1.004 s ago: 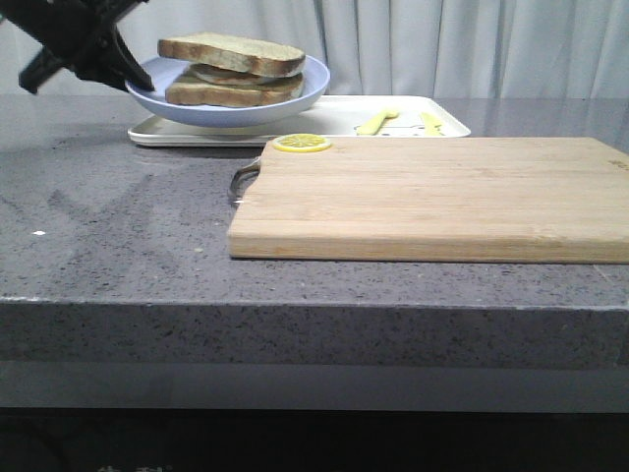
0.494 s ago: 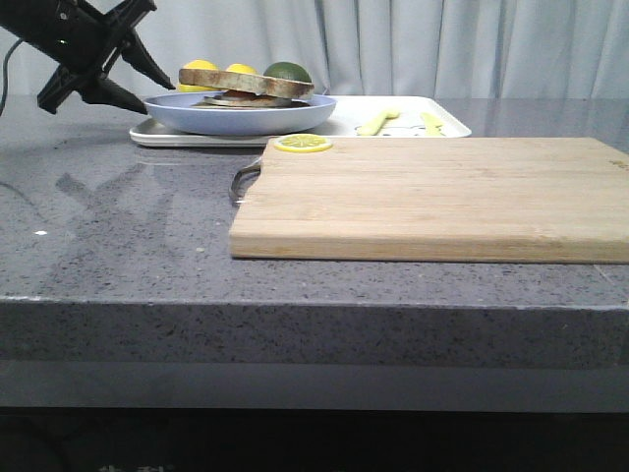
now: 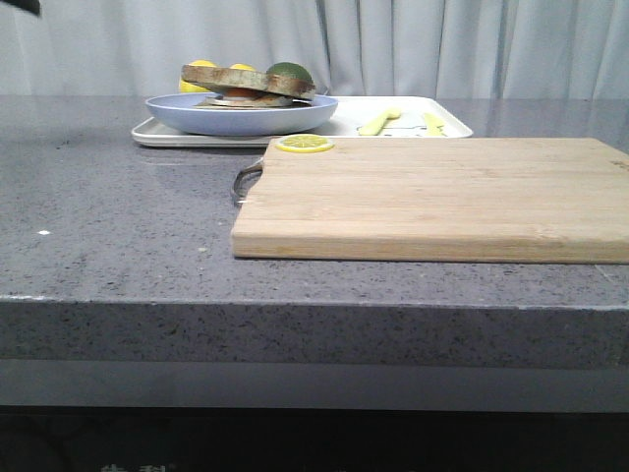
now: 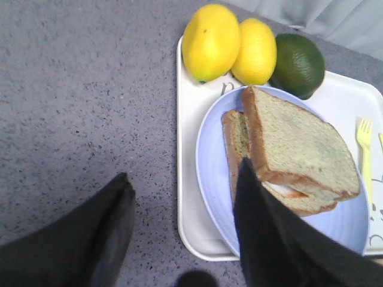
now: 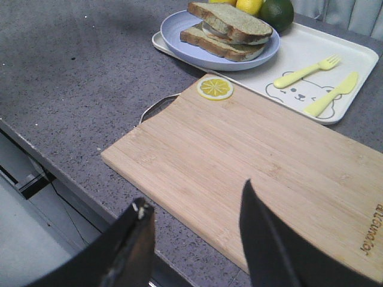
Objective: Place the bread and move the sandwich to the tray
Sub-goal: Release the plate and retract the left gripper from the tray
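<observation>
Grey speckled tabletop (image 3: 118, 216), sandwich (image 4: 287, 152) resting on blue plate (image 4: 212, 161) on the tray (image 4: 188, 179) (lemons behind); left gripper (image 4: 182, 230) and right gripper (image 5: 194, 239) both spread, empty.

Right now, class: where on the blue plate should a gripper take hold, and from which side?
Probably the blue plate's bare rim on the side nearest the tray's short edge, coming from the open counter. The rim is thin and raised; the sandwich covers the middle, and the fruit crowds the back.
</observation>
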Controlling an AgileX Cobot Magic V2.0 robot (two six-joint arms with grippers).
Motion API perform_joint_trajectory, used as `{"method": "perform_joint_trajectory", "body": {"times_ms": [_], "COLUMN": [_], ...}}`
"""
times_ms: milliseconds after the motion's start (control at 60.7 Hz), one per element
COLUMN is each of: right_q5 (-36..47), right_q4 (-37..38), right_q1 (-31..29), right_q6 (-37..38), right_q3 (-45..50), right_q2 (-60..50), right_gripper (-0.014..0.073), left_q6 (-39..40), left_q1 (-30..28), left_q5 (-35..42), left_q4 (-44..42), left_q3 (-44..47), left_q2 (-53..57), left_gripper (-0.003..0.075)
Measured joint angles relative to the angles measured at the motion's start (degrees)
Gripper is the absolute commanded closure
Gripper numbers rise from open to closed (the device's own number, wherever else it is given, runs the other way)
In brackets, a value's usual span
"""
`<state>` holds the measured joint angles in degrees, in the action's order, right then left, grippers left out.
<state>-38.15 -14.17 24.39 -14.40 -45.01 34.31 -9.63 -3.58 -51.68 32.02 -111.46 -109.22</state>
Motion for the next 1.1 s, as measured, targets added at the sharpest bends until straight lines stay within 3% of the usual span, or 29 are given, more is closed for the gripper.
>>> {"method": "perform_joint_trajectory", "body": {"times_ms": [148, 428, 873, 1103], "right_q5": [0.0, 0.0, 0.0, 0.0], "right_q4": [0.0, 0.0, 0.0, 0.0], "right_q1": [0.0, 0.0, 0.0, 0.0], "right_q6": [0.0, 0.0, 0.0, 0.0], "right_q3": [0.0, 0.0, 0.0, 0.0], "right_q2": [0.0, 0.0, 0.0, 0.0], "right_gripper": [0.0231, 0.0231, 0.0231, 0.0231], "left_q6": [-3.54, -9.93, -14.72, -14.38], "left_q1": [0.0, 1.48, 21.42, 25.58], "left_q5": [0.0, 6.19, 9.98, 9.33], "left_q4": [-1.8, -2.47, -6.26, -10.15], "left_q3": [5.85, 25.64, 50.3, 60.82], "left_q2": [8.86, 27.62, 52.11, 63.86], "left_gripper": [0.0342, 0.0342, 0.0343, 0.0382]}}
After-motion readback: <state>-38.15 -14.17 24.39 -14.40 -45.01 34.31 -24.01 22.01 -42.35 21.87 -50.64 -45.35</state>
